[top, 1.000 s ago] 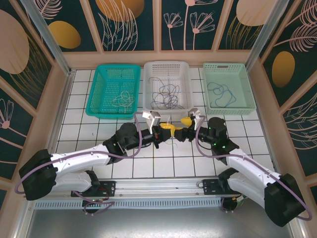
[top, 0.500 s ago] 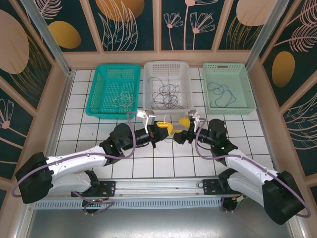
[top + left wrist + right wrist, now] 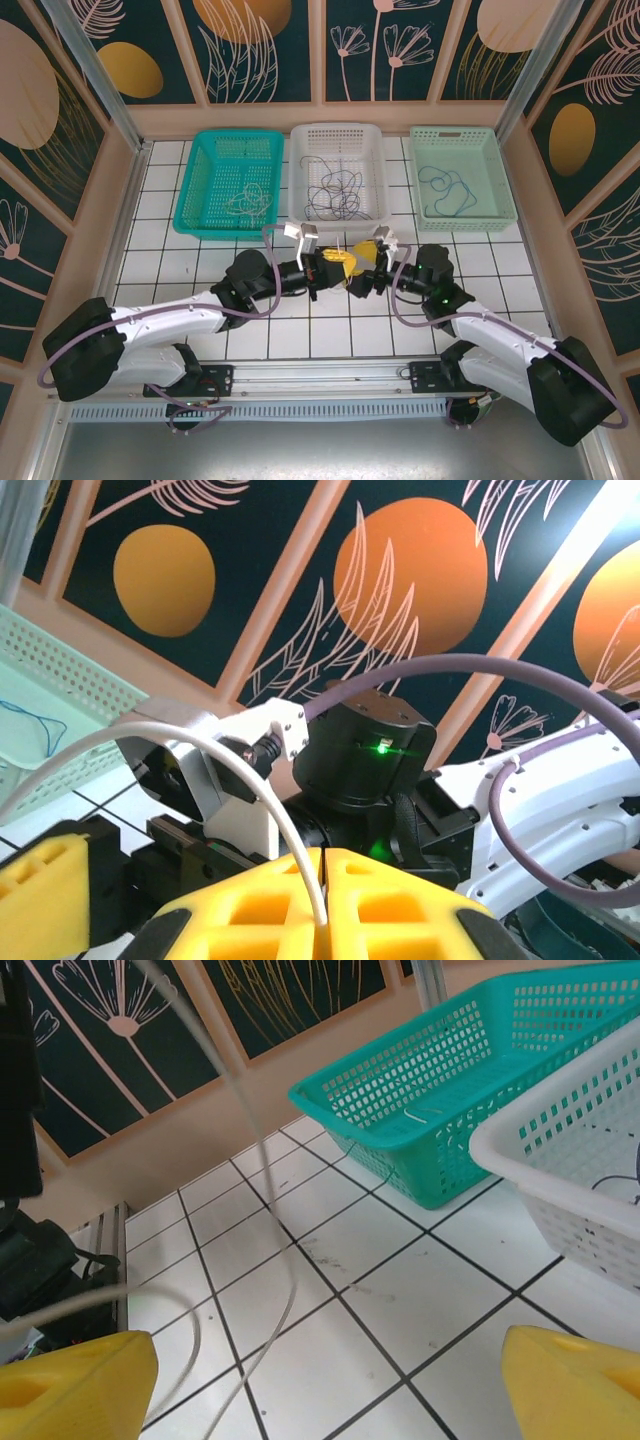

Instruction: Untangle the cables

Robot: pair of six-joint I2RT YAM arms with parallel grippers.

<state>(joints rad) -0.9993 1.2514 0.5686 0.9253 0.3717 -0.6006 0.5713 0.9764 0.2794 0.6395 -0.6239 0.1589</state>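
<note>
Task judged partly done. Of three baskets, the teal basket [image 3: 186, 185] at 11 o'clock holds one pale cable [image 3: 248, 203] and the green basket [image 3: 465, 226] at 1 o'clock holds one blue cable [image 3: 447, 190]. The white basket [image 3: 340, 222] at 12 o'clock holds a dark tangle [image 3: 335, 190], strands uncountable. At centre, the left gripper [image 3: 325, 900] pinches a white cable [image 3: 305, 865]. The right gripper [image 3: 325, 1380] gapes wide, gripping nothing.

White arm links [image 3: 170, 322], black joints [image 3: 250, 275], mauve cords [image 3: 480, 665], yellow gripper pads [image 3: 260, 910], green light [image 3: 380, 747]

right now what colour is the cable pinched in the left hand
Pale whitish; the cable shows best in the left wrist view.
</note>
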